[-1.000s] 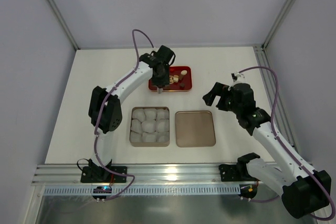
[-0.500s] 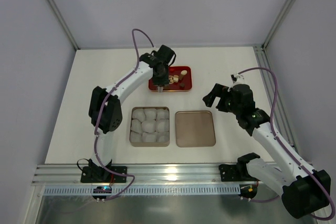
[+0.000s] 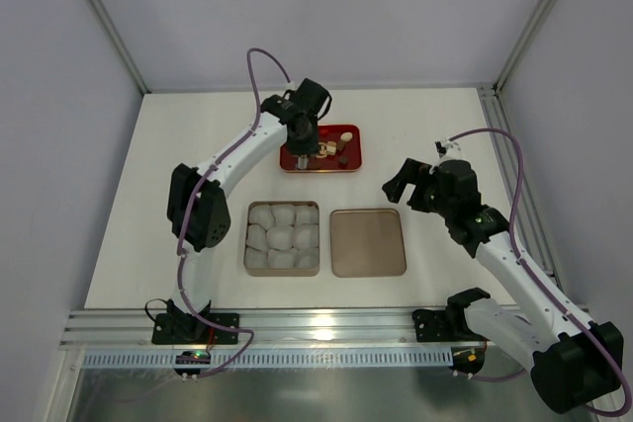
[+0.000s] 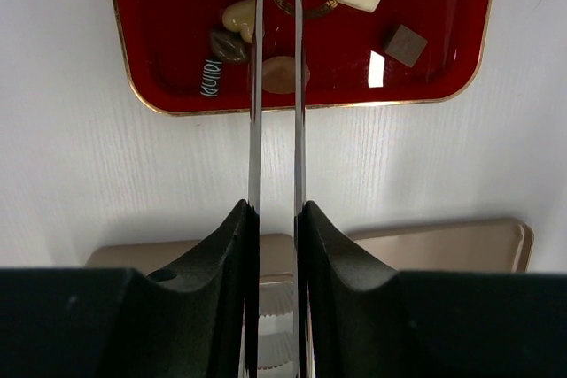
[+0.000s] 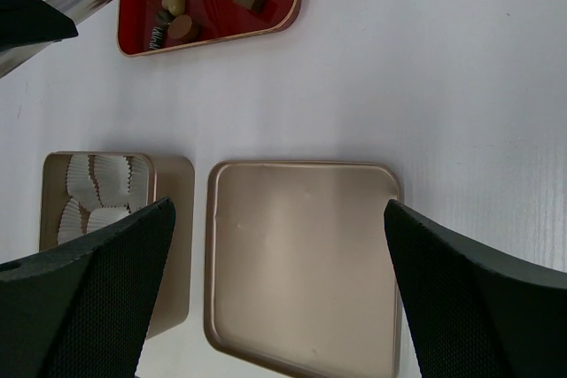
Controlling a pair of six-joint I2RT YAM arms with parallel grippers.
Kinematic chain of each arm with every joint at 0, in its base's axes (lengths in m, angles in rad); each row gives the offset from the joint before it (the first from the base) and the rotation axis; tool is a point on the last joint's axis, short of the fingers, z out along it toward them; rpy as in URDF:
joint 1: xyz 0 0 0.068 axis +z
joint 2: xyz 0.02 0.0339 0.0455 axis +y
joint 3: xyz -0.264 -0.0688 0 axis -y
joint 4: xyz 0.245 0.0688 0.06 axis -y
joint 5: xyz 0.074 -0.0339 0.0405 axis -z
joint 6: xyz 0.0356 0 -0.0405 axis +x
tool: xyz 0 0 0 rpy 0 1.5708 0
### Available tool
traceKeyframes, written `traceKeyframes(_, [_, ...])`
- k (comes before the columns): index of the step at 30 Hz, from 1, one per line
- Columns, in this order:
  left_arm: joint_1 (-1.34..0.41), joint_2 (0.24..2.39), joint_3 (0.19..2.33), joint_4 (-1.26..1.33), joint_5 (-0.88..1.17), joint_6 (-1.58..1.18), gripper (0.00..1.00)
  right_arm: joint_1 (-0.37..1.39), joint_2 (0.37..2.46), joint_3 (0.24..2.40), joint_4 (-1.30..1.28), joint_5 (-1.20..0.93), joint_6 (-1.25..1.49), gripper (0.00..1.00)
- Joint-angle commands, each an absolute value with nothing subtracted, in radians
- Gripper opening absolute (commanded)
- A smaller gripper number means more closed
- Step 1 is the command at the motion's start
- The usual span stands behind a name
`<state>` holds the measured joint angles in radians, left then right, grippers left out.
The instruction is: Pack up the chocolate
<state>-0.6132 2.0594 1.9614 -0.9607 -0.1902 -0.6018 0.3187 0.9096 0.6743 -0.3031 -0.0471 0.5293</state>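
The chocolate [image 3: 331, 150] is several small dark, tan and cream pieces on a red tray [image 3: 354, 158] at the back. My left gripper [image 3: 305, 138] hangs over the tray's left part, shut on metal tongs [image 4: 276, 130]. The blades run close together out over the tray [image 4: 425, 6]. A tan round piece [image 4: 280, 74] shows between them, and I cannot tell if it is pinched. The tong tips leave the left wrist view at the top. My right gripper [image 3: 404, 185] stands open above the table, nothing between its fingers.
A gold tin [image 3: 246, 244] filled with white paper cups sits in front of the tray. Its flat lid [image 3: 368, 242] lies beside it on the right, below my right gripper [image 5: 279, 289]. Metal frame posts border the table.
The left gripper has squeezed the tongs narrower and shifted slightly over the tray. The right arm has hardly moved.
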Motion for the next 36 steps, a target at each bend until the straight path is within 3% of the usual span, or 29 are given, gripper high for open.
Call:
traceKeyframes(1, [-0.618, 1.967, 1.976, -0.983, -0.183, -0.597, 0.21, 0.318, 0.905, 0.672, -0.264, -0.035, 0.529, 1.0])
traceKeyframes(11, [-0.618, 1.744, 1.826, -1.012, -0.156, -0.606, 0.21, 0.316, 0.939, 0.667, -0.247, -0.032, 0.528, 1.0])
traceKeyframes(23, [-0.62, 1.321, 1.47, -1.06, -0.117, -0.652, 0.22, 0.318, 0.968, 0.653, -0.213, -0.048, 0.532, 1.0])
traceKeyframes(36, [-0.632, 1.066, 1.175, -1.147, -0.106, -0.693, 0.23, 0.316, 0.986, 0.647, -0.199, -0.046, 0.545, 1.0])
